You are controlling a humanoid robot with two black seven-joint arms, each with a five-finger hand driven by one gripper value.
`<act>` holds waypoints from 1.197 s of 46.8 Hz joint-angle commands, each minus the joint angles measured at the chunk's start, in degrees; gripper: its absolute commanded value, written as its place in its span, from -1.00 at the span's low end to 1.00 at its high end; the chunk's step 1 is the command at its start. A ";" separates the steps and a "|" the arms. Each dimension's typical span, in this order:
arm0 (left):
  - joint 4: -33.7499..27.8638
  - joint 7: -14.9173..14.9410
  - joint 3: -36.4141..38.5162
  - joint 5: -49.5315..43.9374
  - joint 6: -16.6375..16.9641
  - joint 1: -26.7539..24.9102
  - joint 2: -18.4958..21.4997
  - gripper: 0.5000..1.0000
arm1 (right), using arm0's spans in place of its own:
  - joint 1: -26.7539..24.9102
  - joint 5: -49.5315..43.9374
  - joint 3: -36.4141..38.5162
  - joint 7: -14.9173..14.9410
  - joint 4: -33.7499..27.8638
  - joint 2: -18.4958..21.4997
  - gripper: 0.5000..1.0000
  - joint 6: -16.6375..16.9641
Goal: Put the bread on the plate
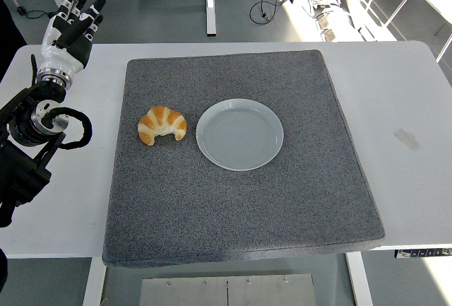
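Note:
A golden croissant (162, 125) lies on the grey mat (240, 200), just left of a pale round plate (239, 134) that holds nothing. The two are close but apart. My left hand (73, 22) is raised over the table's far left corner, well up and left of the croissant, with its fingers straight and spread and nothing in them. The black left forearm (39, 119) runs down the left edge. No right arm shows.
The mat covers most of the white table (409, 108). White table legs and cables stand on the floor beyond the far edge. A small tape mark (407, 138) lies on the table at the right.

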 commanded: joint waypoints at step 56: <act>-0.06 3.23 9.43 0.09 0.00 -4.14 5.35 0.93 | 0.07 -0.04 -0.05 0.00 -0.05 0.00 1.00 0.00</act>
